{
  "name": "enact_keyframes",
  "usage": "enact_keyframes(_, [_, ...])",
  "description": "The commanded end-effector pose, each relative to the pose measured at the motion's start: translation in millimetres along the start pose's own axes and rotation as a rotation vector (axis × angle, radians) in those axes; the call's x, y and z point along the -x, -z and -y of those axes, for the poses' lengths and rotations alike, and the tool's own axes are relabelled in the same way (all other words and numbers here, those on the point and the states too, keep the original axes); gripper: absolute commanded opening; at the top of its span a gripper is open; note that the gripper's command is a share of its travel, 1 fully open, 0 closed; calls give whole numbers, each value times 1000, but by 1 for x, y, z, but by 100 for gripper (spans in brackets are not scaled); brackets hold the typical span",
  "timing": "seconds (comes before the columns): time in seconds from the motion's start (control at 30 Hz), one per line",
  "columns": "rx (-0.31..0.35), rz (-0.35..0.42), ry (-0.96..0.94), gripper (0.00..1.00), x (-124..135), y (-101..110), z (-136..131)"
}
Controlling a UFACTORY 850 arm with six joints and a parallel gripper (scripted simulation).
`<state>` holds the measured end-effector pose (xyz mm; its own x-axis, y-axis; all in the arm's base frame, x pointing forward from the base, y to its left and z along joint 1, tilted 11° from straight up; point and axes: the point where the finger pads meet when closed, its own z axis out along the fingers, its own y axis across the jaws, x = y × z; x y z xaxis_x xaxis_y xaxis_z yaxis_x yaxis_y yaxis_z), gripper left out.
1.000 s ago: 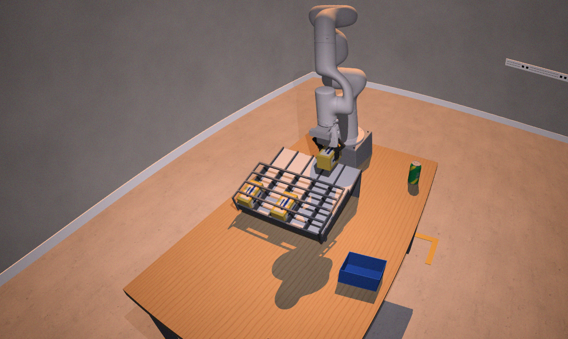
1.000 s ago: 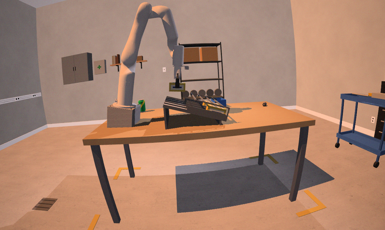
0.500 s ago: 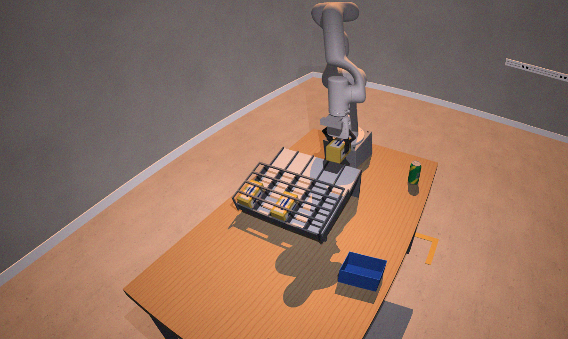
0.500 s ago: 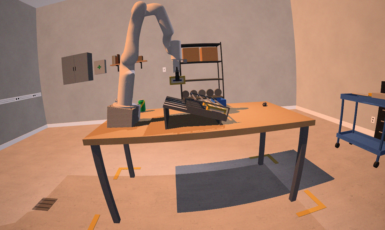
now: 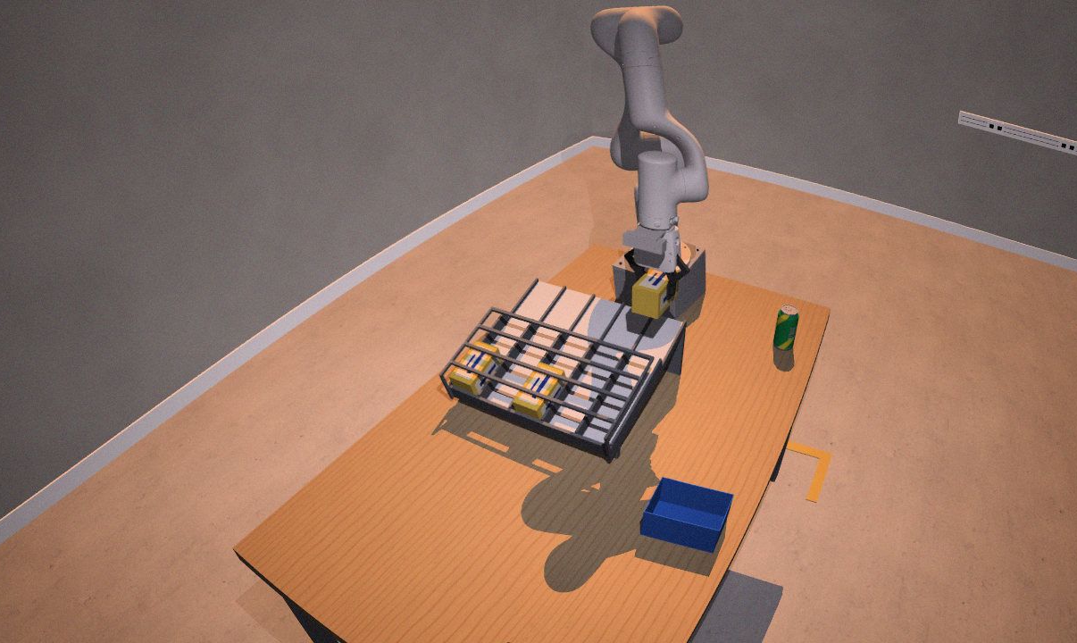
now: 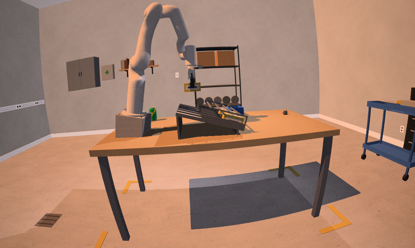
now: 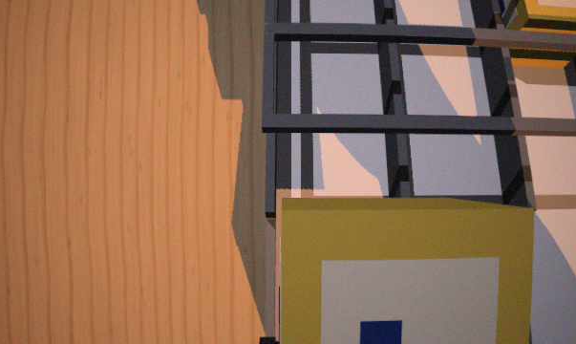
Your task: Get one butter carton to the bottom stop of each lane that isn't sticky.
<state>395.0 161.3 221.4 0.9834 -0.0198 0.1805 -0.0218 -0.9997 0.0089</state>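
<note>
My gripper (image 5: 655, 279) (image 6: 192, 85) is shut on a yellow butter carton (image 5: 647, 300) (image 6: 187, 88) (image 7: 412, 287), holding it in the air, level, above the upper end of the sloped shelf (image 5: 574, 438) (image 6: 209, 120) (image 7: 326, 123). In the top view it hangs over the right-hand side; I cannot tell exactly which lane. The second carton (image 5: 469, 375) (image 6: 233, 117) lies at the bottom stop of the leftmost lane. The third carton (image 5: 530, 402) (image 7: 550, 13) lies at the bottom stop of the middle lane. No carton shows in the other three lanes.
Dark crossbars (image 5: 554, 352) span the lower part of the lanes. A blue bin (image 5: 682, 531) (image 6: 238, 109) stands beyond the shelf's low end. A green can (image 5: 785, 329) (image 6: 153, 114) stands near the table's side edge. A small dark object (image 6: 285, 112) lies at the table's far end.
</note>
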Motion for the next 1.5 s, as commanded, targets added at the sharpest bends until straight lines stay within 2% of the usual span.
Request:
enact_keyframes(0.0, [-1, -1, 0, 0, -1, -6, 1])
enact_keyframes(0.4, [-1, -1, 0, 0, -1, -6, 1])
enact_keyframes(0.43, [-1, -1, 0, 0, -1, -37, 0])
enact_keyframes(0.97, [-1, -1, 0, 0, -1, -37, 0])
enact_keyframes(1.0, [6, 91, -1, 0, -1, -47, 0])
enact_keyframes(1.47, [6, 91, -1, 0, -1, -47, 0])
